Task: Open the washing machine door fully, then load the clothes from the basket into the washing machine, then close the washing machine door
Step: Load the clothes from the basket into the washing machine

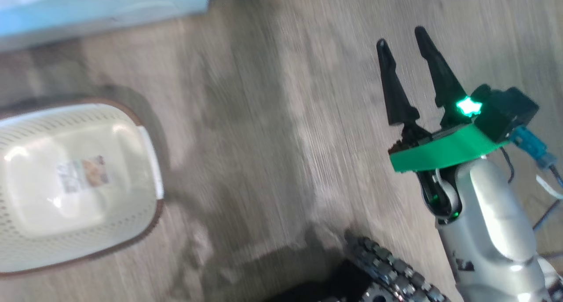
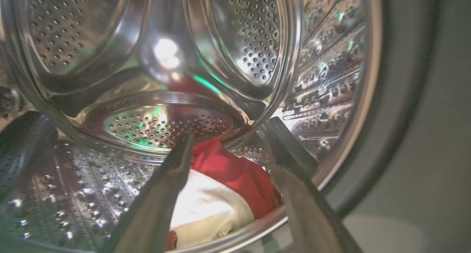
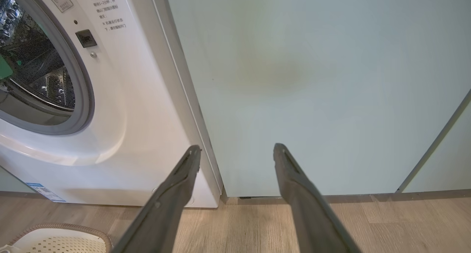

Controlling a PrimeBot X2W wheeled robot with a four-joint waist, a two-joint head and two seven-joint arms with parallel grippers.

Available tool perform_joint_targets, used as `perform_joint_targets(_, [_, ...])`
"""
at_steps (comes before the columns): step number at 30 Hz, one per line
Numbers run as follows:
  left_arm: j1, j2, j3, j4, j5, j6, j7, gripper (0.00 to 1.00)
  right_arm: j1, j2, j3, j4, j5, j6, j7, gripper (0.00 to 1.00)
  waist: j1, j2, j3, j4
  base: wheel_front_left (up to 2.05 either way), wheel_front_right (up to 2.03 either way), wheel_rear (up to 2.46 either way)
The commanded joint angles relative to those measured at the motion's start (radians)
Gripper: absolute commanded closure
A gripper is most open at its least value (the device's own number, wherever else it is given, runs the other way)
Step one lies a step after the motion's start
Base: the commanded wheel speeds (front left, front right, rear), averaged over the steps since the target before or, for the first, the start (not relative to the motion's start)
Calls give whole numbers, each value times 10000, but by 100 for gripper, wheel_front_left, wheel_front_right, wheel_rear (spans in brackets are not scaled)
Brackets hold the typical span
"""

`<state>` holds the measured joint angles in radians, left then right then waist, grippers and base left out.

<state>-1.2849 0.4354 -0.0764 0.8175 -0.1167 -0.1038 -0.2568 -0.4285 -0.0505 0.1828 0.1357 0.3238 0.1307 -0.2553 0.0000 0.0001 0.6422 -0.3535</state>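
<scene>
The clothes (image 2: 235,172) are in the drum (image 2: 165,124)
My left pincer (image 2: 230,127) is spread over them at the drum's front lip. They're soft, light and floppy, so I'd pinch a bunched fold — my right pincer (image 1: 401,36) is spread too.

We're looking down at the floor (image 1: 272,117): pale wood-grain planks, blurred in the head view. At the left edge of that view sits the basket (image 1: 88,117), upright, a label showing on its bottom. In the right wrist view the washing machine (image 3: 140,135) stands on the planks at the left, the pale teal cabinet (image 3: 312,80) just beside it, and the basket's rim peeks in at lower left.
</scene>
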Motion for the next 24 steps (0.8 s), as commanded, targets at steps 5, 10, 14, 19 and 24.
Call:
perform_joint_targets(5, [1978,-101,402,-1158,-285,-55,-49,0,858,3,-139,12,-492,0,-65,0,0,-1,-2051,907,0,0,0])
perform_joint_targets(10, [3801,-759,900,-1790,-751,-44,-49,0,1350,3,-293,200,-679,0,-65,0,0,-1,-3109,1305,0,0,0])
perform_joint_targets(14, [4974,-1177,1064,-2402,-823,-45,-49,0,1642,3,-328,296,-776,0,-65,0,0,-1,-3704,1556,0,0,0])
perform_joint_targets(19, [7014,-1883,1382,-3560,-865,-22,-49,0,2120,3,-357,470,-903,0,-65,0,0,-1,-4621,1843,0,0,0])
perform_joint_targets(24, [8847,-2632,1753,-4771,-859,37,-49,0,2492,3,-464,565,-982,0,-65,0,0,-1,-5288,2082,0,0,0])
